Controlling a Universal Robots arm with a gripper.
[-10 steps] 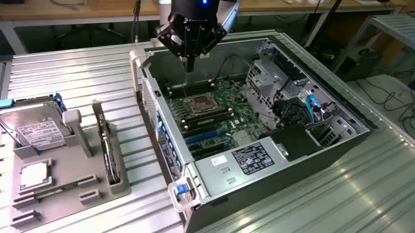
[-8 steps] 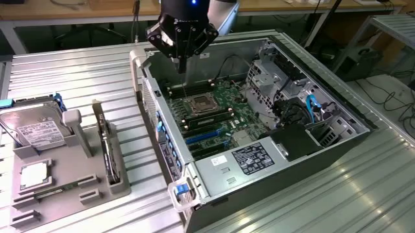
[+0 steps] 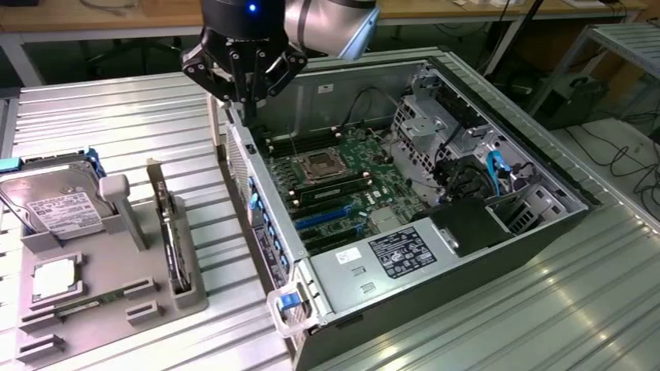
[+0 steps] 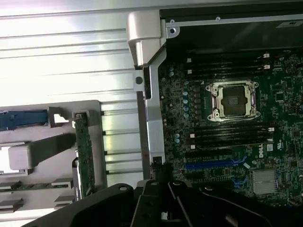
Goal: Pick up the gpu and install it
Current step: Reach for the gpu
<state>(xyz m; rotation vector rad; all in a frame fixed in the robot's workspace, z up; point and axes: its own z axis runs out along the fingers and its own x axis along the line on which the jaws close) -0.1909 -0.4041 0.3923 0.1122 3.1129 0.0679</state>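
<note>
The gpu (image 3: pixel 165 224) stands edge-on in a slot of the grey holder tray (image 3: pixel 113 309), at the exterior view's left of the open computer case (image 3: pixel 413 270). In the wrist view the gpu (image 4: pixel 85 156) is a thin green-brown strip with a metal end. My gripper (image 3: pixel 246 104) hangs shut and holds nothing, above the case's side wall near its far end and well apart from the gpu. The gripper's dark body and fingers (image 4: pixel 163 189) show over that same case wall. Blue expansion slots (image 3: pixel 324 216) lie bare on the motherboard (image 3: pixel 351 174).
A silver hard drive (image 3: pixel 57 205) with a white label and a small square processor chip (image 3: pixel 54 278) sit on the same tray. Inside the case are a CPU socket (image 4: pixel 234 99), memory sticks, a drive cage (image 3: pixel 443 116) and blue cables. Ribbed metal tabletop (image 3: pixel 113 116) surrounds everything.
</note>
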